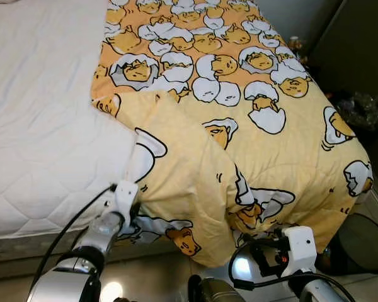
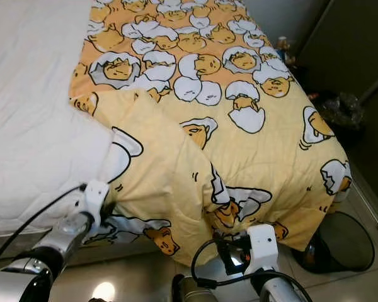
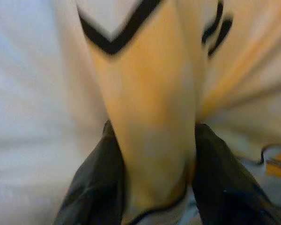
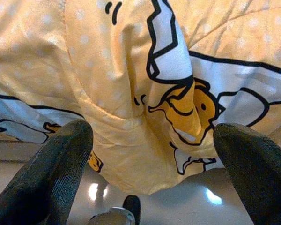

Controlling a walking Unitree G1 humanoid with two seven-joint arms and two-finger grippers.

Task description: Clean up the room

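Across the upper left of the head view: bare white quilted mattress (image 1: 38, 126), stitched in wavy lines. Lower left: left gripper (image 3: 150, 187) at the mattress's near edge, black fingers (image 3: 98, 183) pinched on a fold of the yellow blanket (image 1: 239, 126), the cloth squeezed between them in the left wrist view. From top centre down to lower right: that blanket covering the right half of the bed, orange at the far end and pale yellow nearer, printed with cartoon egg-yolk figures in cracked white shells outlined in black; one edge folded back on itself near the middle, surface rumpled, near hem draped over the foot of the bed toward the glossy floor (image 1: 157, 270). Bottom centre-right: right gripper (image 4: 154, 154) just below the hanging hem, fingers (image 4: 61, 164) spread wide apart, faint white polka dots visible on the cloth in the right wrist view. Far lower right: dark round bin (image 1: 362, 242) on the floor beside the bed corner.
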